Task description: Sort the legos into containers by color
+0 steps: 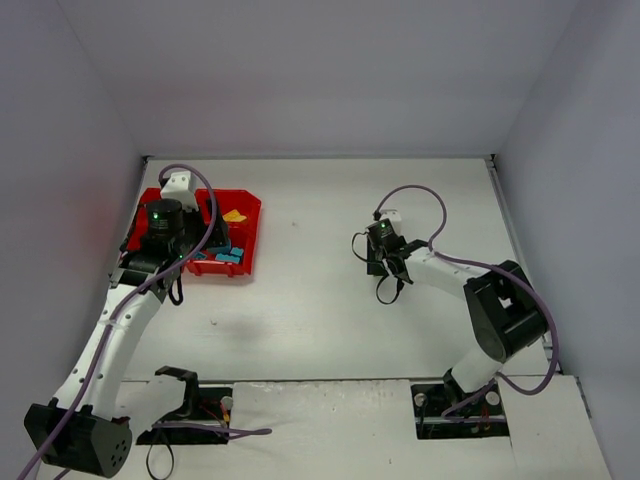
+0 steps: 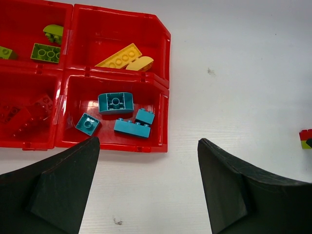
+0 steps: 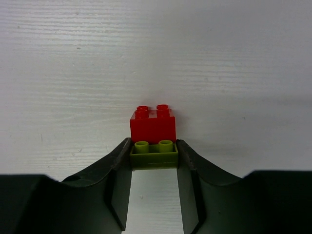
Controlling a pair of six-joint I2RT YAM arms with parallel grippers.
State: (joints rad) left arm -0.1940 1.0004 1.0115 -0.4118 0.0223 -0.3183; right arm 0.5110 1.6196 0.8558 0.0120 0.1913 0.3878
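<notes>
The red tray [image 2: 167, 68] lies at the back left of the table [image 1: 252, 232]. Its compartments hold teal legos [image 2: 115, 102], yellow legos [image 2: 120, 55], lime green legos [image 2: 45, 52] and red legos [image 2: 29, 114]. My left gripper [image 2: 148, 141] is open and empty, raised near the tray's front right corner [image 1: 165, 235]. My right gripper [image 3: 154, 146] is shut on a lime green lego [image 3: 154, 158] at mid-table [image 1: 385, 250]. A red lego [image 3: 153, 124] touches the lime one just beyond the fingertips; whether they are joined I cannot tell.
White walls close in the table at the back and both sides. The red and lime pair shows at the right edge of the left wrist view [image 2: 305, 138]. Bare white table [image 1: 310, 250] lies between the tray and the right gripper.
</notes>
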